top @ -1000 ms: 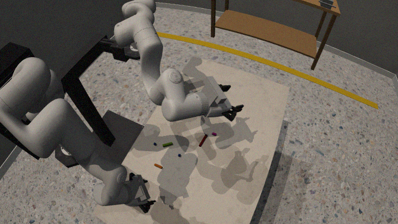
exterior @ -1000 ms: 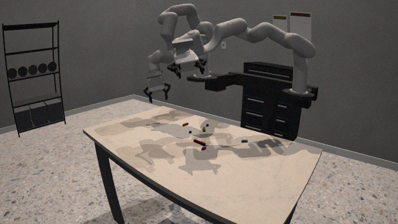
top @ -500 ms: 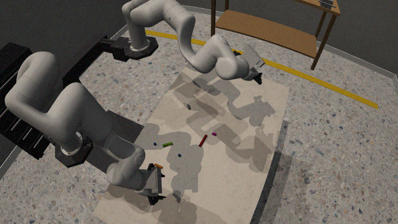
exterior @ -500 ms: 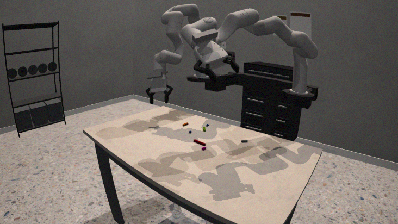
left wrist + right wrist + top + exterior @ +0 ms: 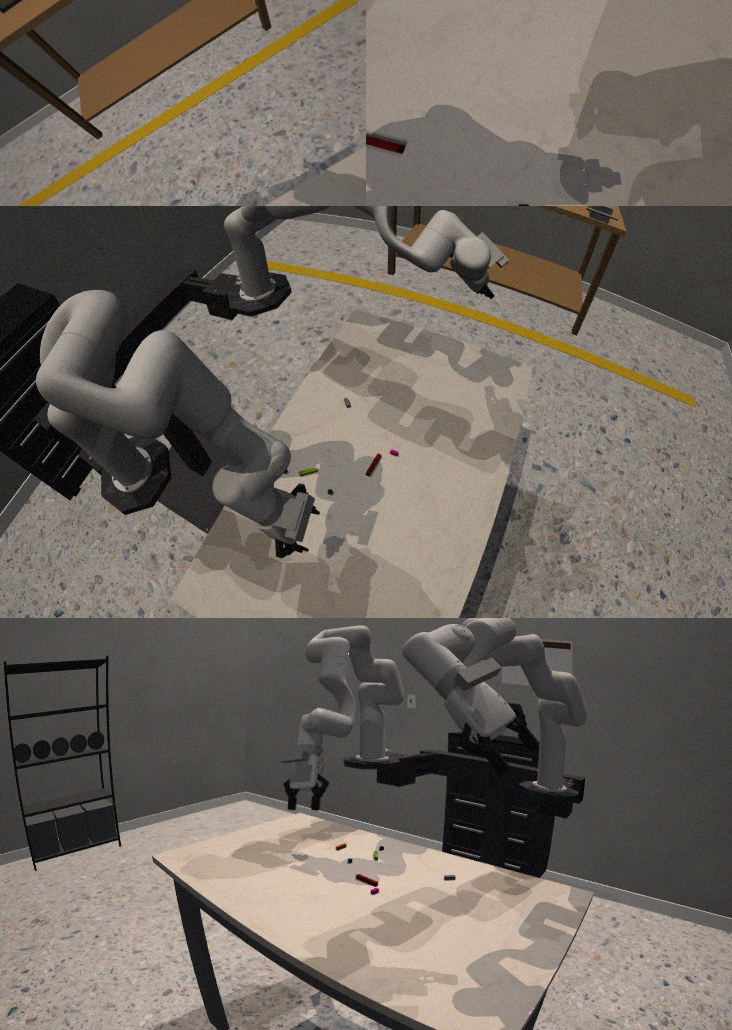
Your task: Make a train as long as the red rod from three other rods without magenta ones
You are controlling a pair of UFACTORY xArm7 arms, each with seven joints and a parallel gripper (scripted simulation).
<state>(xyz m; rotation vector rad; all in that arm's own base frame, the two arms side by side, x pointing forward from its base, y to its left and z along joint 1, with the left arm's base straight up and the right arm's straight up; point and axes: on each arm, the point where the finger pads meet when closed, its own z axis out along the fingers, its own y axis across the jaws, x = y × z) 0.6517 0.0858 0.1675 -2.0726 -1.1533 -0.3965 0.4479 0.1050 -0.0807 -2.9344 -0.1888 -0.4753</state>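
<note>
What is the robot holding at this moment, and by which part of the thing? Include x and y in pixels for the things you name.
Nothing is held. The left end effector (image 5: 489, 294) (image 5: 518, 756) and the right end effector (image 5: 311, 530) (image 5: 303, 807) are both open, with no rod between their fingers.
</note>
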